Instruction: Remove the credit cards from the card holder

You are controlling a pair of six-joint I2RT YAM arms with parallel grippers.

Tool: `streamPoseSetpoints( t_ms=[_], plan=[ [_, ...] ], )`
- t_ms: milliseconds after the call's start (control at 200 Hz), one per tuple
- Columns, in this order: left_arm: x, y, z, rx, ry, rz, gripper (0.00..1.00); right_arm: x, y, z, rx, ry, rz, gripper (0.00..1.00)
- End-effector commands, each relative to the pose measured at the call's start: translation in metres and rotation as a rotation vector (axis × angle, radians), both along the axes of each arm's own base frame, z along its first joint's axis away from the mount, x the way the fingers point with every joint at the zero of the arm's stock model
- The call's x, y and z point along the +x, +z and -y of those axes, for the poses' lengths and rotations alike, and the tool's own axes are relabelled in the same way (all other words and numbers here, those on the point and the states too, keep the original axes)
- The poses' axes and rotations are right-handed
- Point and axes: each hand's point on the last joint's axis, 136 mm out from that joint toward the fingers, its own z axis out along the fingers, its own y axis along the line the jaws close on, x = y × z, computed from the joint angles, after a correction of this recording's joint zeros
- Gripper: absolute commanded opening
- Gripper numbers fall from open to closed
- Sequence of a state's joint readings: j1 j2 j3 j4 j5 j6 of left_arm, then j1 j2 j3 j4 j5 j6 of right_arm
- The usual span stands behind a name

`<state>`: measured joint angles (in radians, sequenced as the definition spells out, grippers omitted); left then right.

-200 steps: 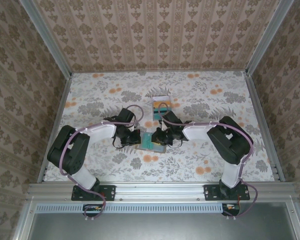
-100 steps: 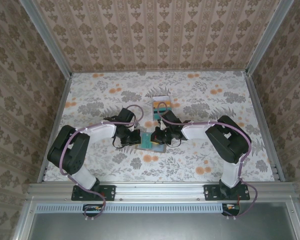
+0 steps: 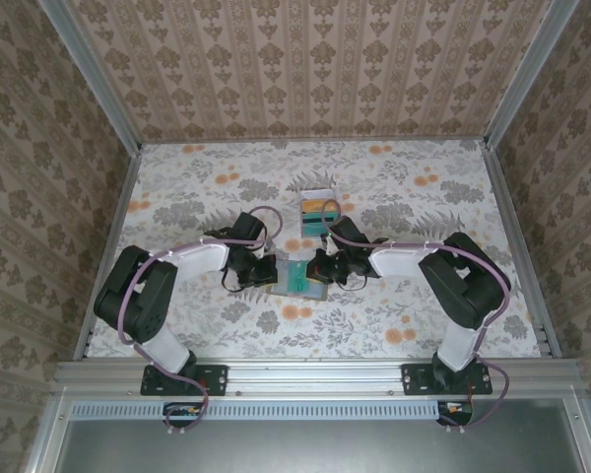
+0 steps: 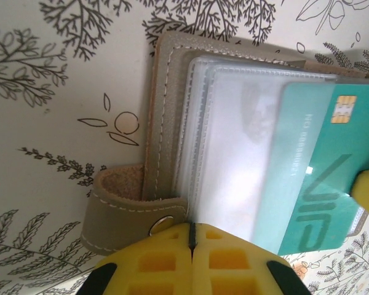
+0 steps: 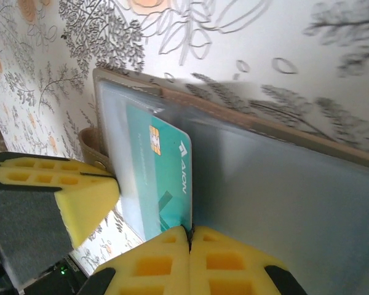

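The card holder (image 4: 166,123) lies open on the floral table, olive-tan leather with a snap strap and clear sleeves. A teal credit card (image 4: 313,172) sticks partway out of a sleeve. My left gripper (image 4: 192,230) is shut on the sleeve edge of the card holder beside the strap. My right gripper (image 5: 189,232) is shut on the near corner of the teal credit card (image 5: 163,178), above the card holder's grey-blue lining (image 5: 283,184). From above, the card holder (image 3: 297,279) sits between the left gripper (image 3: 272,272) and the right gripper (image 3: 318,268).
A small white-rimmed box (image 3: 317,212) with teal and orange contents sits just behind the grippers. Metal rails and patterned walls close off the table's left, right and far sides. The two arms meet over the table's middle.
The right gripper has closed on the teal card, and the right arm has shifted slightly rightward. The left gripper has stayed shut in place.
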<state>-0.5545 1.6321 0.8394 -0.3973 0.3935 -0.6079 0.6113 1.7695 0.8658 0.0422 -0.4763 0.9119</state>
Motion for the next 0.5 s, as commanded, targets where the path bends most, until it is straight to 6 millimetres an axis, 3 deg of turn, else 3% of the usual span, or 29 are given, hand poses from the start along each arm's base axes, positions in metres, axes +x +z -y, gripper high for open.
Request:
streamPoseSetpoints(
  t_ms=[0,195,495],
  plan=[
    [-0.009,-0.018,-0.017,0.085,0.002,-0.051,0.04,-0.005,-0.005,0.022,-0.052,-0.022,-0.004,0.00],
    [-0.007,-0.015,-0.016,0.080,0.001,-0.049,0.04,-0.008,0.009,0.037,-0.050,-0.028,0.016,0.00],
    [0.006,0.005,-0.007,0.037,0.001,0.001,0.06,-0.005,0.062,0.057,-0.137,0.079,0.138,0.00]
  ],
)
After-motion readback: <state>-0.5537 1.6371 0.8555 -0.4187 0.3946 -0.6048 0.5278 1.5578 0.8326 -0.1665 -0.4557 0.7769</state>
